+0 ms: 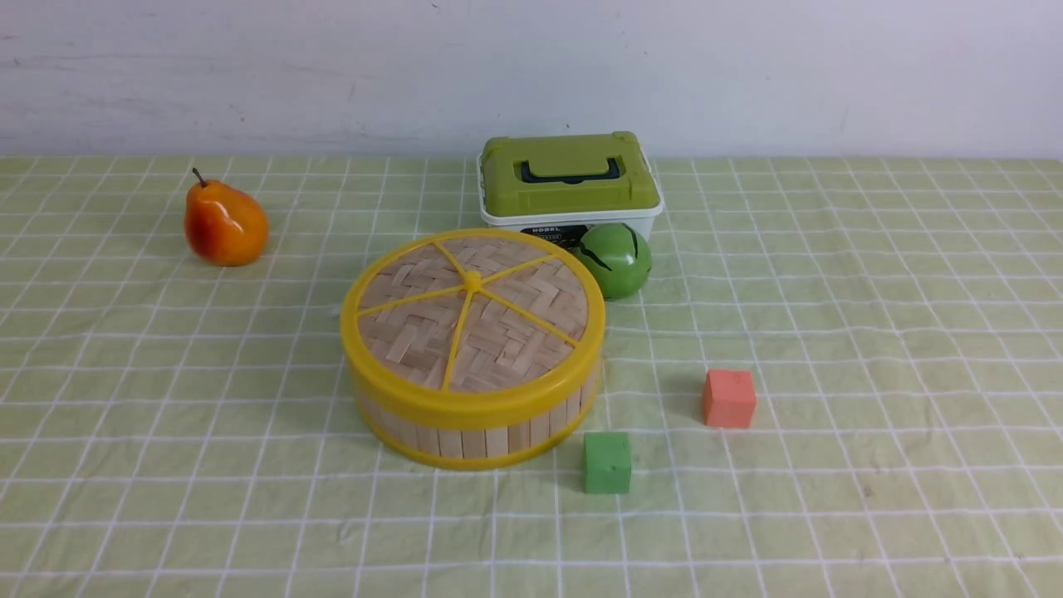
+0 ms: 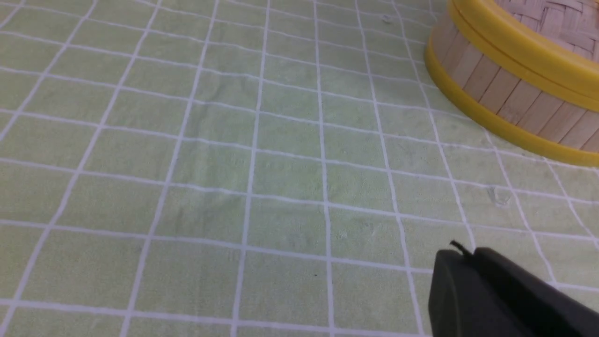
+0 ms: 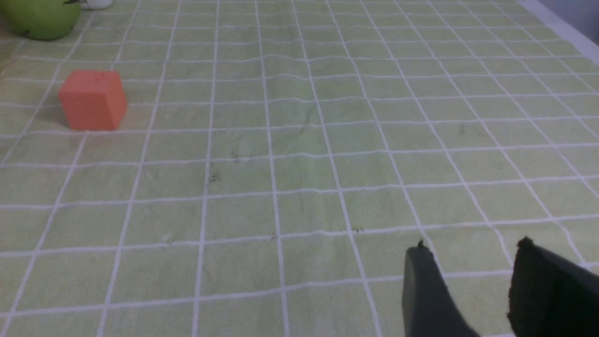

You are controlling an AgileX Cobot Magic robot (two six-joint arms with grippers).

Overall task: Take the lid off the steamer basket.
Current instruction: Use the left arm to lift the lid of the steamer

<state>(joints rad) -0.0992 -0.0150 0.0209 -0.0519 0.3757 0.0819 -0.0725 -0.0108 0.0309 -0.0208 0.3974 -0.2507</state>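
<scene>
The round woven bamboo lid [image 1: 472,316] with its yellow rim and spokes sits closed on the steamer basket [image 1: 477,436] in the middle of the cloth. Part of the basket [image 2: 507,100] and the lid's rim [image 2: 524,44] show in the left wrist view. My left gripper [image 2: 461,255] is shut and empty, low over bare cloth, apart from the basket. My right gripper [image 3: 472,248] is open and empty over bare cloth, well away from the basket. Neither arm shows in the front view.
A white box with a green lid [image 1: 569,178] stands behind the basket, with a green ball [image 1: 616,259] at its front. An orange pear [image 1: 224,224] lies far left. A green cube [image 1: 607,462] and a red cube [image 1: 729,398] [image 3: 92,99] sit right of the basket.
</scene>
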